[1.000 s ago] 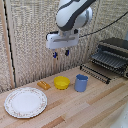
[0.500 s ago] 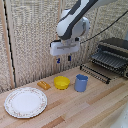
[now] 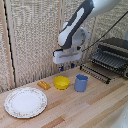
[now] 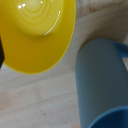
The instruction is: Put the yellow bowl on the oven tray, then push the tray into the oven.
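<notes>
While the end effector [image 3: 66,66] hangs above the dish [image 3: 62,82], fingers apart and empty, descend straight. Dish sits on the table [image 3: 80,107], just beside the cup [image 3: 81,83]; judged risk: grip the rim side away from the cup.

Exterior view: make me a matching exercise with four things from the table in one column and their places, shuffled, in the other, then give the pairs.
Things:
1. yellow dish
2. blue cup
3. white patterned plate
4. orange block

Places:
A. nearest the exterior view's left edge, at the table's front
B. just beside the yellow dish, on the side toward the oven
C. below the gripper, between block and cup
D. by the back wall, between plate and yellow dish

Pairs: 1-C, 2-B, 3-A, 4-D
</notes>
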